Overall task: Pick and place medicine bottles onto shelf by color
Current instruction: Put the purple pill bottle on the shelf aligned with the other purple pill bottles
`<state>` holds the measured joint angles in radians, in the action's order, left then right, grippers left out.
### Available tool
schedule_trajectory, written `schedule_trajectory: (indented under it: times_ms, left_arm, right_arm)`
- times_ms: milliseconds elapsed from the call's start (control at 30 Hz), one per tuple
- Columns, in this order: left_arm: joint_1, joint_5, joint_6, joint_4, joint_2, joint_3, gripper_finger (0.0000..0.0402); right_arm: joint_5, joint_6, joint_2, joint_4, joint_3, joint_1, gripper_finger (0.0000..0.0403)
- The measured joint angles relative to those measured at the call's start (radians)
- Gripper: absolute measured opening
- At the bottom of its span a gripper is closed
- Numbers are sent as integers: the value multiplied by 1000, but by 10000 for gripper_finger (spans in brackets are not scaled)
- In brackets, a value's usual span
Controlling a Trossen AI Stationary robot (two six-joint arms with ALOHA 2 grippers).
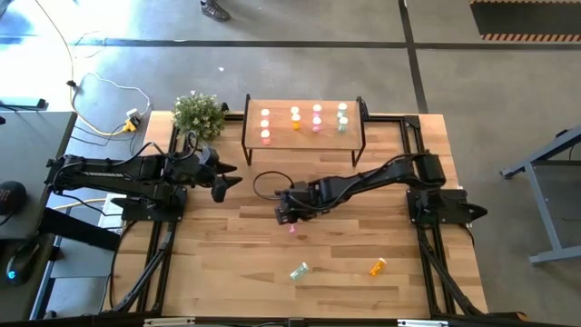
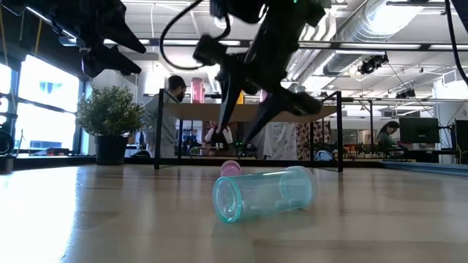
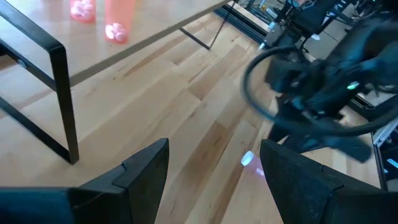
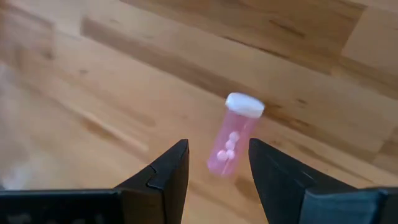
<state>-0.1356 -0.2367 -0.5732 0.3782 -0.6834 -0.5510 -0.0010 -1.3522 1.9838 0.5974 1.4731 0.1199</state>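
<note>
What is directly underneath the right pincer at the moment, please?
A pink bottle with a white cap lies on the tabletop between the open right pincer fingers. Small pills show inside it.

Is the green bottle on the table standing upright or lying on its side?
Lying on its side. In the low view the green bottle rests lengthwise on the table; the high view shows it tipped too.

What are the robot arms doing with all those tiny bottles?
They are sorting little medicine bottles by color onto the small wooden shelf, where several bottles already stand. The right gripper is open over a pink bottle lying on the table, ready to grab it. The left gripper waits open beside the shelf, near the plant. A green bottle and an orange bottle lie on the table, not yet picked up.
</note>
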Motion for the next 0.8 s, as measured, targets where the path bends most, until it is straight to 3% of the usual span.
schedule_trajectory:
  times_ms: [800]
  left_arm:
    - [0,53,35,6,0,0,241]
  right_arm:
    - [-29,-39,100,-41,0,-38,156]
